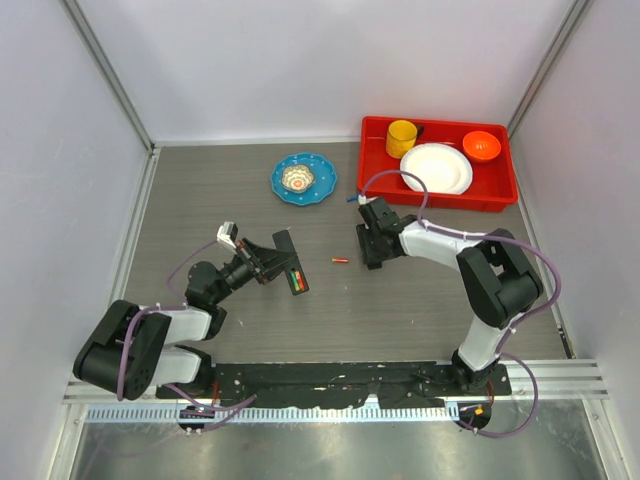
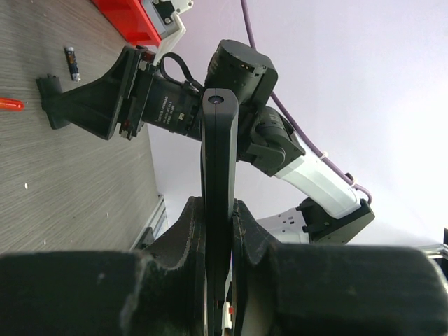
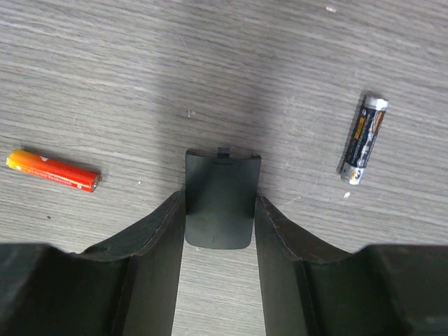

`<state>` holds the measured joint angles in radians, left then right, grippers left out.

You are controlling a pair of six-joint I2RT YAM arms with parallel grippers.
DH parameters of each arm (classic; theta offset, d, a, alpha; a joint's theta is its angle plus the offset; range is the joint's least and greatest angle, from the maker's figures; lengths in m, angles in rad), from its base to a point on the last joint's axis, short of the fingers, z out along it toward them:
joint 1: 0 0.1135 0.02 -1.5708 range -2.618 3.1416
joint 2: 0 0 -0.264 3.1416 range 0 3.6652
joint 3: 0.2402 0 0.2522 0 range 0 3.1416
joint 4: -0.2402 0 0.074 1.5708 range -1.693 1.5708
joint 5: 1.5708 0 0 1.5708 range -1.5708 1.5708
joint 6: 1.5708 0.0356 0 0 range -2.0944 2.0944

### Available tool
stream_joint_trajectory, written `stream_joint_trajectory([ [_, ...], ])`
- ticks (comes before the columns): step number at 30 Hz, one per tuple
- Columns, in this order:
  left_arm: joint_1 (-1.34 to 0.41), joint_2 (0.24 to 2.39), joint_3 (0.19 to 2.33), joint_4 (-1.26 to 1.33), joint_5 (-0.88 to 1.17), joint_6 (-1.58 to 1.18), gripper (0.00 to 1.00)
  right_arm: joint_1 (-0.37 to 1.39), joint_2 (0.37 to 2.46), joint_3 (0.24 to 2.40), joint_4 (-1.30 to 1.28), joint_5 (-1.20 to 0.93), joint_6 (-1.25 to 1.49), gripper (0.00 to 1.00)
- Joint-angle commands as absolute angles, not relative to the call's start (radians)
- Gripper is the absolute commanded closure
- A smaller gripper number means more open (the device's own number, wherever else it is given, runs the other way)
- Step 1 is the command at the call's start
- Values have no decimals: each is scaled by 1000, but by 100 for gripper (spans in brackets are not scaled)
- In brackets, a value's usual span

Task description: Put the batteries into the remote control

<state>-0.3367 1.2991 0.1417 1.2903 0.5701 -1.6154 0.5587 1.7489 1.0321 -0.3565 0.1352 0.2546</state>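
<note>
My left gripper [image 1: 266,262] is shut on the remote control [image 1: 290,264], a slim black bar, and holds it flat above the table. Red and green show in its open compartment. In the left wrist view the remote [image 2: 218,161] stands edge-on between the fingers [image 2: 187,234]. One orange-red battery [image 1: 340,261] lies loose on the table between the arms and shows in the right wrist view [image 3: 52,171]. A black-and-silver battery [image 3: 364,140] lies to the right. My right gripper [image 1: 372,247] is down at the table, its fingers pressed on both sides of a small flat black cover [image 3: 220,199].
A blue plate with a small bowl [image 1: 303,179] sits at the back middle. A red tray [image 1: 372,172] at the back right holds a yellow cup [image 1: 401,138], a white plate [image 1: 436,167] and an orange bowl [image 1: 481,146]. White walls close in on three sides.
</note>
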Motion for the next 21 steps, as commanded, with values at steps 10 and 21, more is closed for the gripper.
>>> stream_joint_trajectory([
  [10, -366, 1354, 219, 1460, 497, -1560, 100, 598, 1321, 1121, -593, 149, 314, 70],
  [21, -549, 1518, 357, 1434, 272, -1465, 100, 906, 1253, 1312, -813, 225, 377, 71],
])
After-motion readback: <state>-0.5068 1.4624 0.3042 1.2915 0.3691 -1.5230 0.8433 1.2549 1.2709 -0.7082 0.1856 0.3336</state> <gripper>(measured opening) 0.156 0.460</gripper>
